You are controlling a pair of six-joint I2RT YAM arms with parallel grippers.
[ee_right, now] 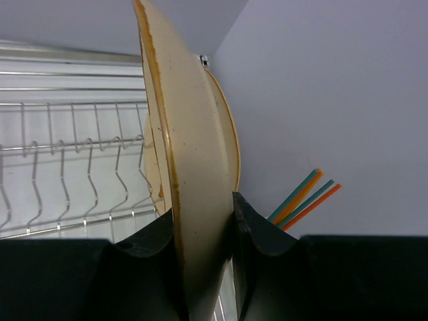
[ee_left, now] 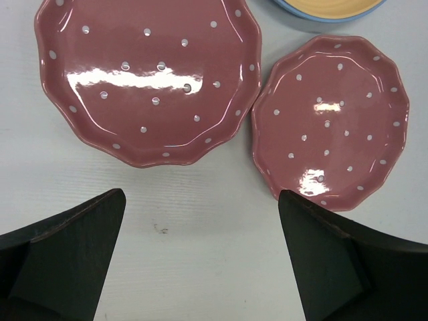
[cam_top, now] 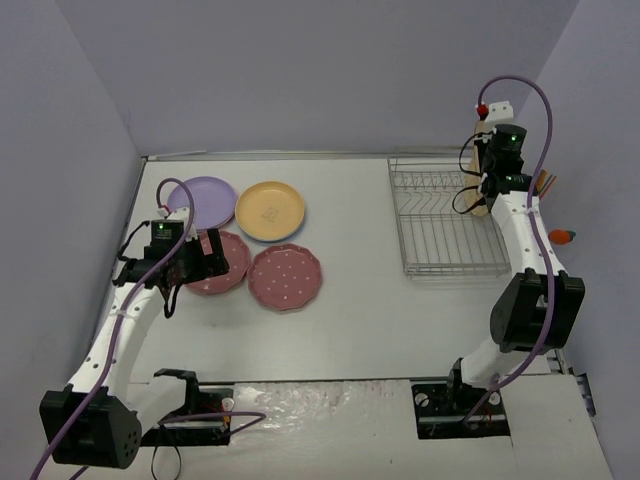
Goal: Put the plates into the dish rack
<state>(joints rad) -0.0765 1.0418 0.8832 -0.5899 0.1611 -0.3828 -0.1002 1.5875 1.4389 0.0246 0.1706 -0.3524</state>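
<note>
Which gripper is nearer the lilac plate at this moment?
Left. The left gripper is open by the pink dotted plates, next to the lilac plate. The right gripper is across the table at the dish rack, shut on a tan plate.

The left gripper hung with fingers spread wide above the table. Beyond them lay one pink dotted plate and, just beside it, a second pink dotted plate.
</note>
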